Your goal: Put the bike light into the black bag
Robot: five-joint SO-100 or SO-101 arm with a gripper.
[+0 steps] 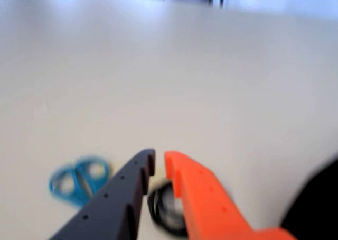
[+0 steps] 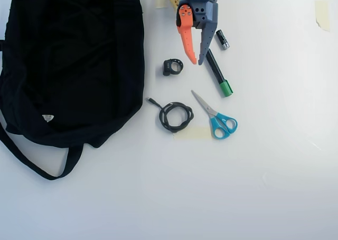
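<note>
Across the white table [image 2: 274,187], the black bag [image 2: 74,60] is lying at overhead-view left, the gripper [image 2: 197,63] is hanging jaws slightly spread and empty, and the bike light [image 2: 172,67] is sitting just left of its orange finger [image 2: 187,39].

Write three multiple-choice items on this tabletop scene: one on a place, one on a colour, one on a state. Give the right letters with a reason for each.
1. In the overhead view, the bike light lies:
A. inside the black bag
B. on the table between the bag and the claw
C. on the scissors

2. The scissors' handles are:
A. blue
B. red
C. yellow

3. The claw is:
A. shut on the bike light
B. shut on the green-capped marker
C. open and empty

Key: 1 B, it lies on bare table beside the bag; 2 A, both views show blue; 3 C, the orange and dark fingers stand apart with nothing between.
</note>
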